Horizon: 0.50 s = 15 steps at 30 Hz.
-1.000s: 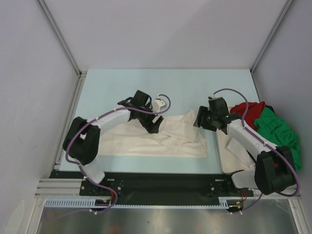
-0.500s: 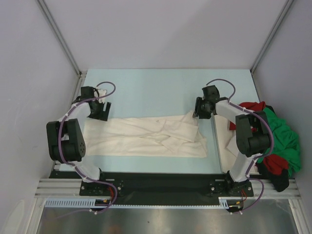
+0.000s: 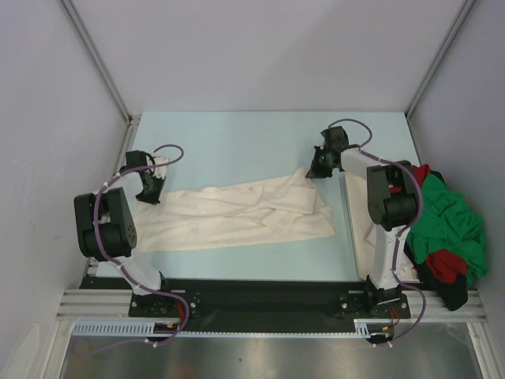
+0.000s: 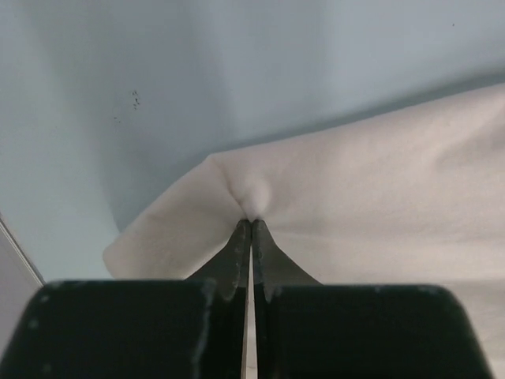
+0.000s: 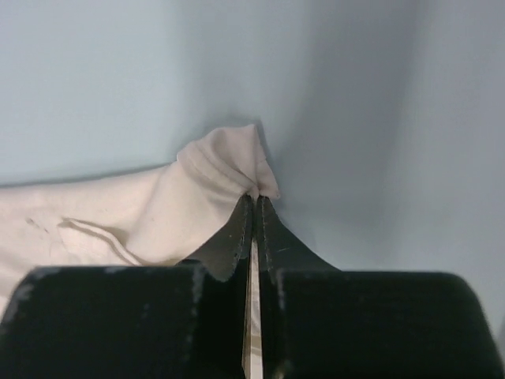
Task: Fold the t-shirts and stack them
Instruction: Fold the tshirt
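The cream t-shirt (image 3: 237, 212) lies stretched across the pale blue table between my two arms. My left gripper (image 3: 152, 189) is shut on its left far corner; in the left wrist view the cloth (image 4: 331, 197) puckers right at the closed tips (image 4: 251, 223). My right gripper (image 3: 318, 168) is shut on the right far corner, where a small fold of cream cloth (image 5: 225, 170) bunches at the tips (image 5: 254, 197). The green t-shirt (image 3: 450, 225) and the red t-shirt (image 3: 442, 264) lie heaped at the right side of the table.
A second strip of cream cloth (image 3: 361, 229) lies under the right arm. White side walls (image 3: 47, 158) stand close to the table's left and right edges. A black rail (image 3: 252, 296) runs along the near edge.
The left arm swung outward and the right arm moved farther back, both to the shirt's far corners. Both grippers went from open to shut on the cream cloth, and the shirt's right end now lies a little farther back.
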Available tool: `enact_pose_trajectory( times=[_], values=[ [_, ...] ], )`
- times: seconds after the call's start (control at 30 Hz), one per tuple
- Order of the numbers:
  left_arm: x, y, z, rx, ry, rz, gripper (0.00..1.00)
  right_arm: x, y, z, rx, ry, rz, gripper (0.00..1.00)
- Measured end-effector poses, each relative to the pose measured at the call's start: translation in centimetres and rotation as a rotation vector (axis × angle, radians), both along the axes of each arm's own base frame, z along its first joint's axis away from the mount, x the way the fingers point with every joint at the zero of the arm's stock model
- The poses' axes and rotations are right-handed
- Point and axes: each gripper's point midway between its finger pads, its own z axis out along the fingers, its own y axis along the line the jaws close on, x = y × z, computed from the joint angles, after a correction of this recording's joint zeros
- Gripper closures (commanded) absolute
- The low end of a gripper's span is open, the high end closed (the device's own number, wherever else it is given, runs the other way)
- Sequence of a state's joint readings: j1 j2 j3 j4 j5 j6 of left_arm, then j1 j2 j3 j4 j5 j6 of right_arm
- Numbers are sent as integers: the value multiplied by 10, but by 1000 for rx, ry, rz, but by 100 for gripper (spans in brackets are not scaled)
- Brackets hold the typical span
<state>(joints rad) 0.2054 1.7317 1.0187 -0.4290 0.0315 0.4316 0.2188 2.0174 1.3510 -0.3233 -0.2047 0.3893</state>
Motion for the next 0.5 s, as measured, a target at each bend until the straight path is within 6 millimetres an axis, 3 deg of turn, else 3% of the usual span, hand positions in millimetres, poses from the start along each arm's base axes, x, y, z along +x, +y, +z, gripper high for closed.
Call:
enact_pose_trajectory(
  times=[0.13,0.17,0.27,0.3,0.37,0.5],
  values=[
    [-6,-1,0,-6,-30,-25,100,53,16,1,48,-50,-10,99],
    [-12,0,0,-9,-27,-31,100,76,23,2,73,-92,-16,99],
    [-28,-5,0,-25,-25,-80,100,109,35,5,106,-114,-32,80],
    [-37,-9,-1,-37,-20,-105,100,125,40,6,117,-139,-38,63],
    [-59,-21,0,-69,-3,-169,100,151,49,12,140,-186,-43,49],
    [-98,-43,-1,-132,31,-276,100,171,49,25,118,-217,-66,31]
  ],
)
